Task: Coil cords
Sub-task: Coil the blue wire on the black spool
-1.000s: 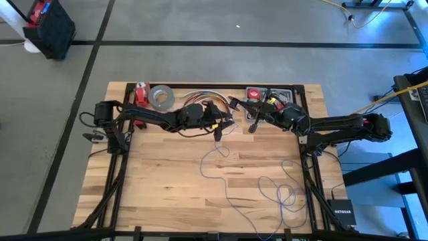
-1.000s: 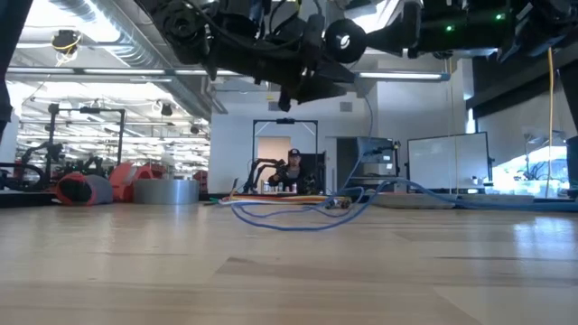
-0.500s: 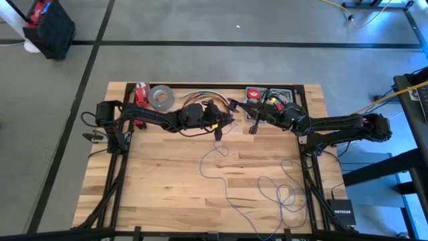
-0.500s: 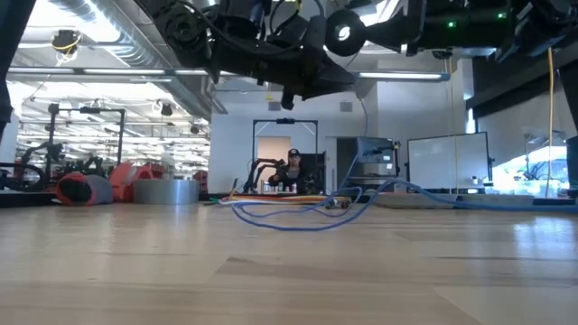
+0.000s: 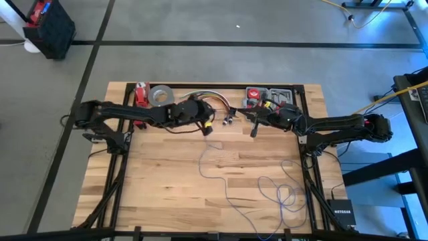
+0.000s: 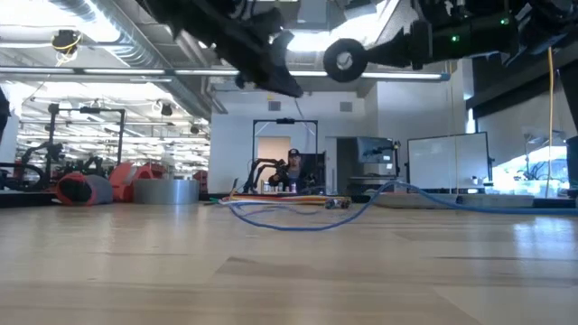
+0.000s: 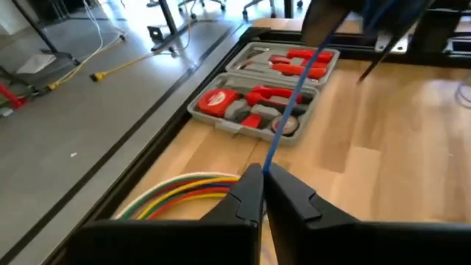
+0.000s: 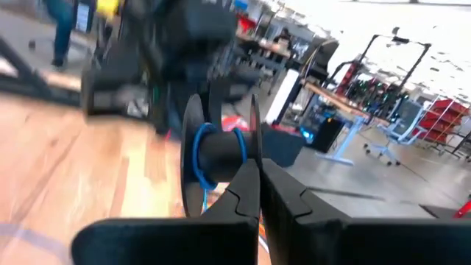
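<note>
From above, the cord [image 5: 257, 187] lies in loose blue loops over the right half of the table [image 5: 154, 181], one strand running up toward the two arms that meet near the far edge. There the left gripper [image 5: 208, 127] and right gripper [image 5: 253, 127] are held apart, between the arched cable bundle [image 5: 204, 96] and the tool case [image 5: 267, 95]; a tape roll [image 5: 161, 97] sits further left. Only the left wrist view shows the grip: the left fingers [image 7: 246, 195] are pinched together on the cord, which stretches taut across to the other arm. Only the right wrist view shows a black spool [image 8: 221, 151] with blue turns wound on it, just past the right fingers [image 8: 246, 188], closed together. The low view shows both arms raised above the wood.
</note>
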